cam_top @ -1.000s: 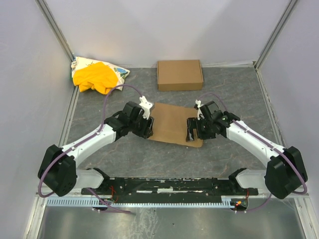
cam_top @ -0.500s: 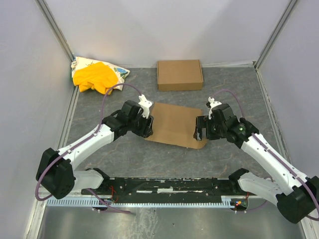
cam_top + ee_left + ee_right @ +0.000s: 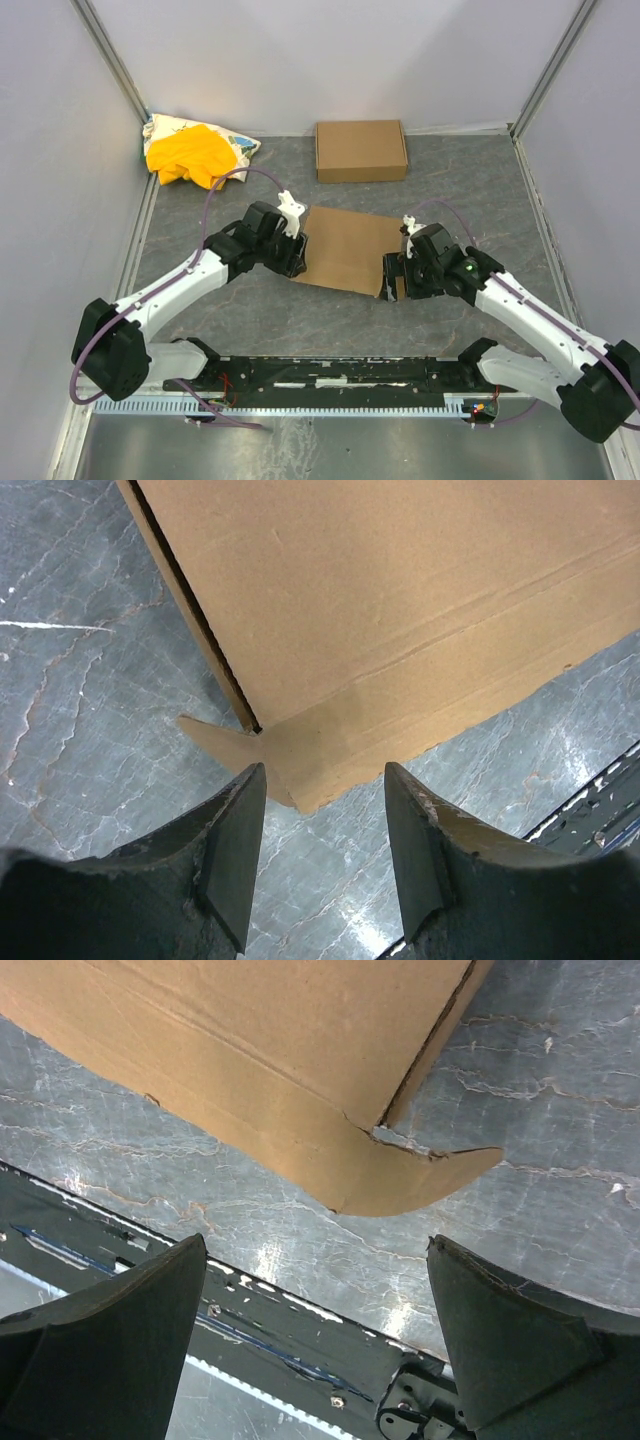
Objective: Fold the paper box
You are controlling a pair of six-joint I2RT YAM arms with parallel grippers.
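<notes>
Claws, two, black, two-fingered. Item one, left claw (image 3: 298, 260) (image 3: 325, 780): fingers apart, clamped on nothing, tips low over the grey marbled table top (image 3: 330, 315). Directly ahead of its tips lies one near corner of the paper box (image 3: 345, 248) (image 3: 400, 580) (image 3: 250, 1030), a flat rectangular carton of plain brown cardboard resting on the table. A rounded flap end at that corner reaches in between the two fingertips, with a small pointed tab beside it; whether either touches a finger cannot be told. Item two, right claw (image 3: 392, 278) (image 3: 315, 1245): fingers spread wide, holding nothing. The box's other near corner, with a curved flap end and a short tear at the crease, sits just ahead of its tips and apart from both. The box thus lies between the two claws. Well beyond both claws: a second shallow brown cardboard carton (image 3: 361, 150), closed. Far beyond the left claw, to its left: a bundle of yellow cloth (image 3: 190, 155).
</notes>
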